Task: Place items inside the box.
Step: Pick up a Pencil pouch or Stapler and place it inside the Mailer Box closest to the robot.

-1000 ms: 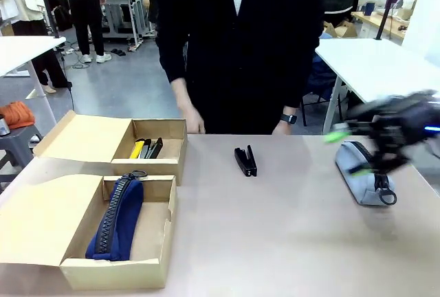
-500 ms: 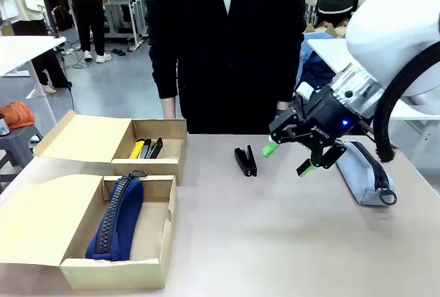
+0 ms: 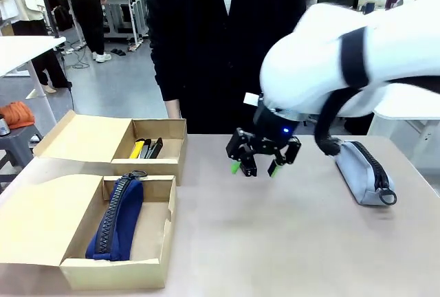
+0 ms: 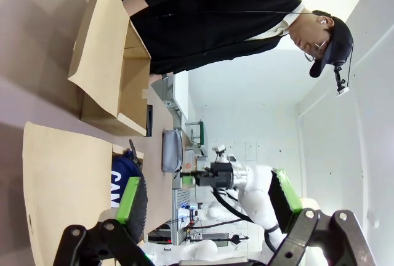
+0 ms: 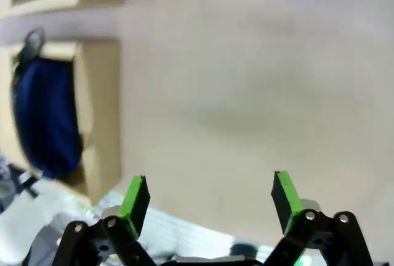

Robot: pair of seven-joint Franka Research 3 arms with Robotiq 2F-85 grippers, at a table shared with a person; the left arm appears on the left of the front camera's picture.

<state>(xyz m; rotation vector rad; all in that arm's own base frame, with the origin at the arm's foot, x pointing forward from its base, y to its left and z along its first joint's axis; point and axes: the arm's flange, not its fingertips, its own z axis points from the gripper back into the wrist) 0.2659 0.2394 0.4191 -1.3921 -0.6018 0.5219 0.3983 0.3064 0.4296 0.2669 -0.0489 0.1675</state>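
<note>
the right hand hangs well above the desk, a little toward 12 o'clock from the middle. it is released, with its green pads spread wide. in its own wrist view the pads frame bare desk, and a dark blurred thing sits at the top edge that i cannot make out. the left hand is released too, fingers well apart, and looks sideways along the desk toward the boxes.

at 8 o'clock the near box stands open with its flap lying out toward 9 o'clock. the navy pouch lies lengthwise inside it, zip up. at 10 o'clock the far box is open as well. it holds the yellow utility knife with the black tools just beside it. the grey pouch lies on the desk at 3 o'clock, outside both boxes and near the right arm. a person in dark clothes stands at 12 o'clock.
</note>
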